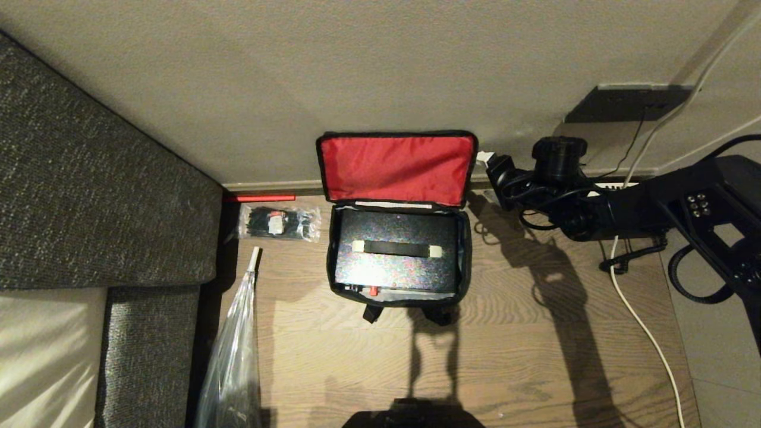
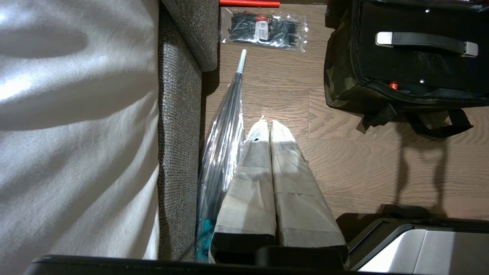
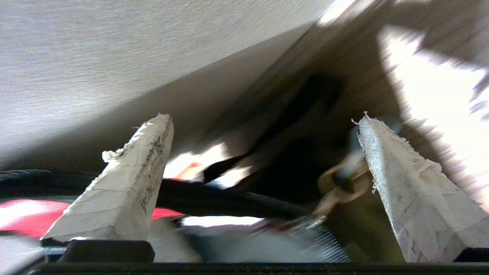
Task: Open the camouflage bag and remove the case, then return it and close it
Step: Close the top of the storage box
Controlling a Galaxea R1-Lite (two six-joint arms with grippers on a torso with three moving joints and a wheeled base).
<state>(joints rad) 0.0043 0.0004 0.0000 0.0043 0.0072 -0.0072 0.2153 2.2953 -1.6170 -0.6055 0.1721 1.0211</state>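
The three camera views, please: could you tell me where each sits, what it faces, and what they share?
Head view: looks down at the open camouflage bag holding the case; right gripper beside the lid.
Left wrist view: faces floor, sofa; left gripper shut.
Right wrist view: near the lid's edge; jaws open.
Shared: bag, case, packet of ties.
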